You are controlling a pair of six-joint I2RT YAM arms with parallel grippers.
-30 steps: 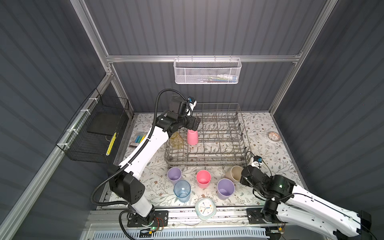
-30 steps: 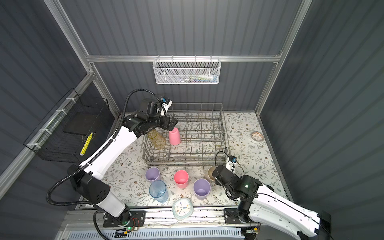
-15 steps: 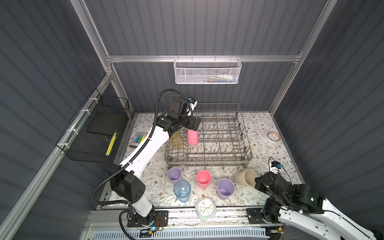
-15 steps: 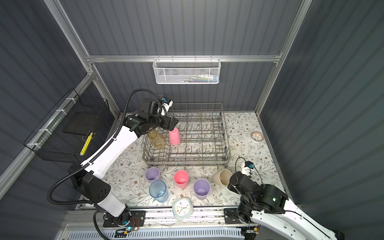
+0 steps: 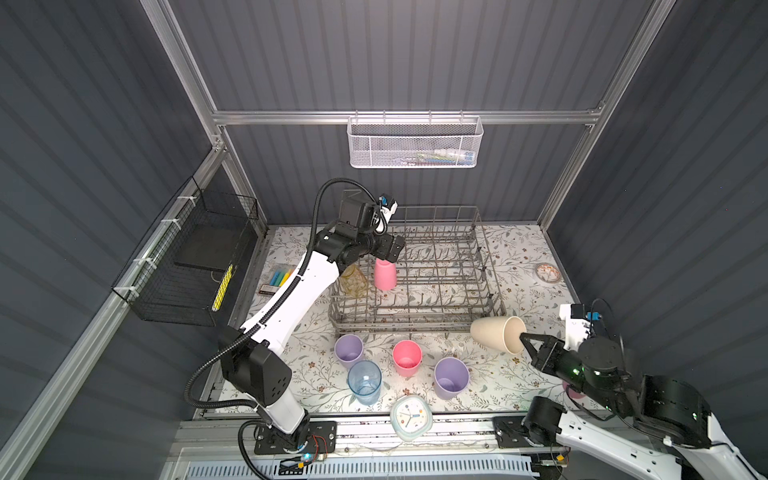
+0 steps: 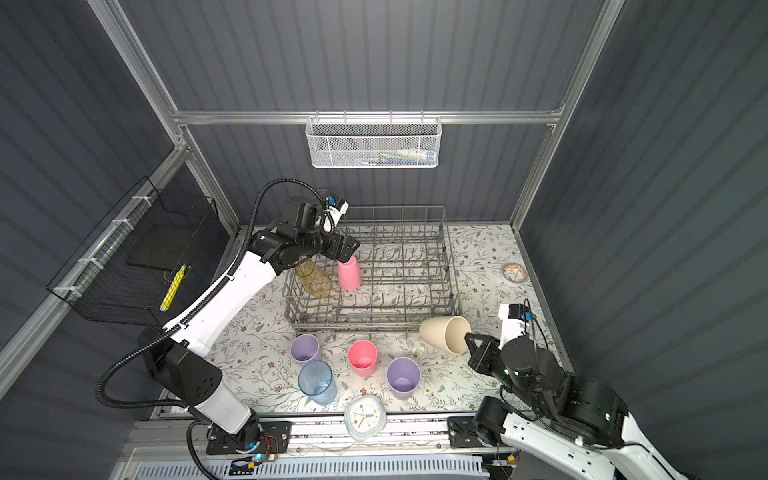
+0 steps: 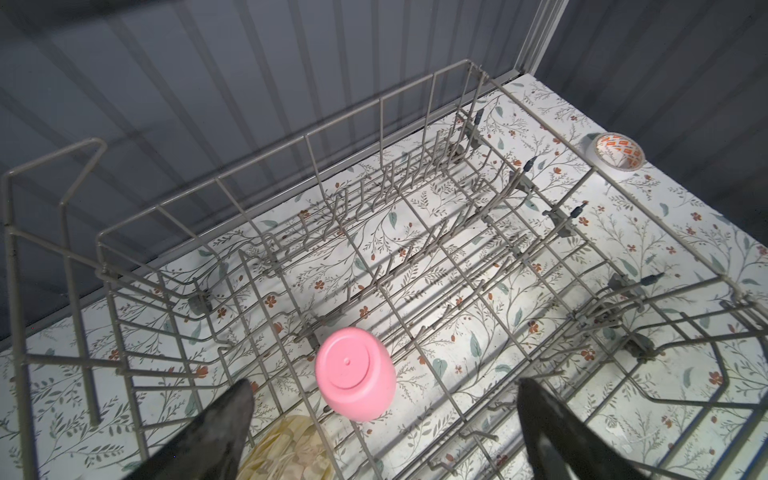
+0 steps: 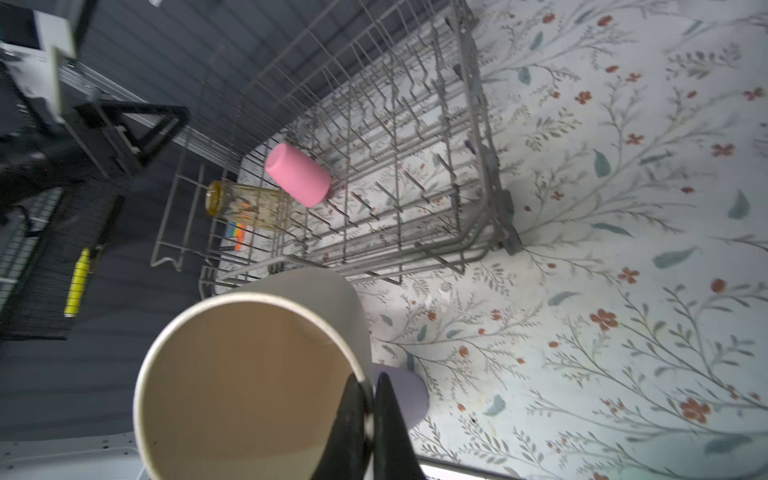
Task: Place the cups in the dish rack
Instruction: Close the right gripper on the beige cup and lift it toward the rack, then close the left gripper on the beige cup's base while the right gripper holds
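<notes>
The grey wire dish rack (image 5: 415, 322) (image 6: 374, 320) holds an upturned pink cup (image 5: 385, 274) (image 7: 355, 374) and a yellowish patterned glass (image 5: 353, 281) (image 8: 249, 205) beside it. My left gripper (image 5: 392, 249) (image 7: 384, 384) hangs open just above the pink cup, touching nothing. My right gripper (image 5: 524, 338) (image 8: 368, 395) is shut on the rim of the beige cup (image 5: 496, 333) (image 8: 249, 374), held tipped on its side off the rack's front right corner. Two lilac cups (image 5: 349, 349) (image 5: 451, 378), a pink cup (image 5: 407, 357) and a blue cup (image 5: 365, 382) stand upright before the rack.
A small clock (image 5: 411, 417) lies at the table's front edge. A tape roll (image 5: 547, 273) sits right of the rack, coloured markers (image 5: 280, 276) left of it. A white mesh basket (image 5: 415, 143) hangs on the back wall, a black wire basket (image 5: 191, 266) on the left wall.
The right gripper has lifted the beige cup out of the row, carried it right and tipped it onto its side near the rack's corner. The left arm has stayed over the pink cup.
</notes>
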